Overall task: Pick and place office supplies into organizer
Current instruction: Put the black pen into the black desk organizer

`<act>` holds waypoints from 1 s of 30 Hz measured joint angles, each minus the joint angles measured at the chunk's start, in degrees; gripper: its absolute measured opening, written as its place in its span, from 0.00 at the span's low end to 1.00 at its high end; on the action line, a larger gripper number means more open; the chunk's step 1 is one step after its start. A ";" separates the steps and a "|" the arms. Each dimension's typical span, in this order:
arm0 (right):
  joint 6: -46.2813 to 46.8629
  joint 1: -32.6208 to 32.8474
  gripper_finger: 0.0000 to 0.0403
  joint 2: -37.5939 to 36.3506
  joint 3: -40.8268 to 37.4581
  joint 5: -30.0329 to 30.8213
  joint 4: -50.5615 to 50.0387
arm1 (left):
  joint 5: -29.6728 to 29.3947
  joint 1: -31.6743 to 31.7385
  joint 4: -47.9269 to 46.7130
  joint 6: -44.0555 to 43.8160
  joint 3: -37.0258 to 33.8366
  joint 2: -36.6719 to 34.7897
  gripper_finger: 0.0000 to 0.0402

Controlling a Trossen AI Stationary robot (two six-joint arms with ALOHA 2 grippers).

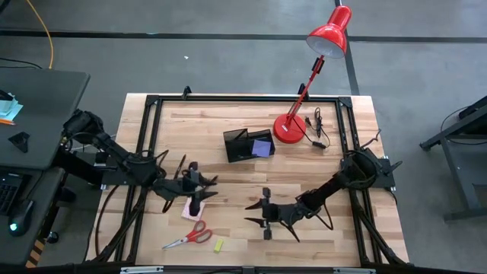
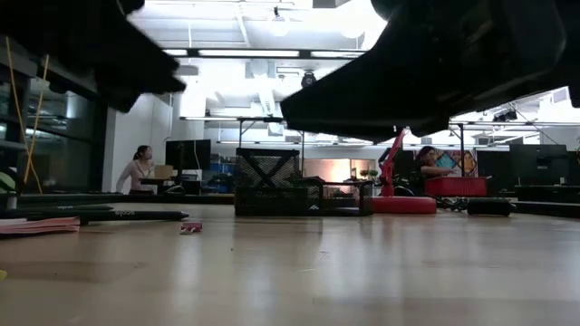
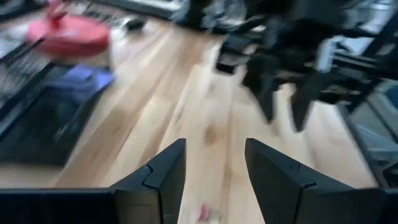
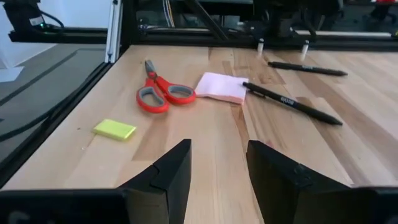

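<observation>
Scissors (image 4: pixel 160 94) beside pink sticky-note pad (image 4: pixel 221 88), near pens (image 4: pixel 292 103).

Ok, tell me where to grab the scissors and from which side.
Grip the scissors across the closed blades just past the pivot, coming straight down. They lie flat on the table, and the red handles are too wide and looped for a firm pinch.

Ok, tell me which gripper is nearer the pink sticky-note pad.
Left. The left gripper hovers right over the pink sticky-note pad; the right gripper is farther off, toward the table's middle.
</observation>
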 joint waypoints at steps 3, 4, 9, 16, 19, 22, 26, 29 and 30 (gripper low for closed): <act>0.21 0.22 0.36 0.00 0.00 0.00 -1.27 | -2.79 -0.45 -5.71 -7.34 -0.04 0.65 0.38; 0.21 0.37 0.36 0.00 0.00 0.02 -1.78 | -3.81 -0.51 -7.42 -9.11 -0.04 0.85 0.39; 0.38 0.96 0.35 0.00 0.00 0.02 -3.37 | -7.43 -0.36 -15.65 -19.04 -0.07 3.37 0.43; 0.38 1.01 0.35 0.02 0.00 0.04 -4.31 | -6.22 -0.32 -16.95 -23.94 -0.02 10.35 0.47; 0.39 1.01 0.35 0.02 0.00 0.09 -4.46 | -6.25 -0.32 -17.00 -25.69 -0.02 13.86 0.47; 0.87 0.98 0.35 0.02 0.00 0.11 -4.46 | -5.89 -0.32 -16.52 -27.52 -0.04 17.05 0.47; 1.66 0.92 0.35 0.02 0.00 0.26 -4.81 | -6.61 -0.39 -14.82 -28.83 0.02 19.97 0.47; 1.67 0.91 0.35 0.02 0.00 0.26 -5.03 | -7.19 -0.39 -14.30 -29.71 0.09 20.84 0.47; 1.67 0.90 0.35 0.02 0.00 0.28 -5.05 | -7.16 -0.37 -14.30 -29.87 0.09 20.84 0.47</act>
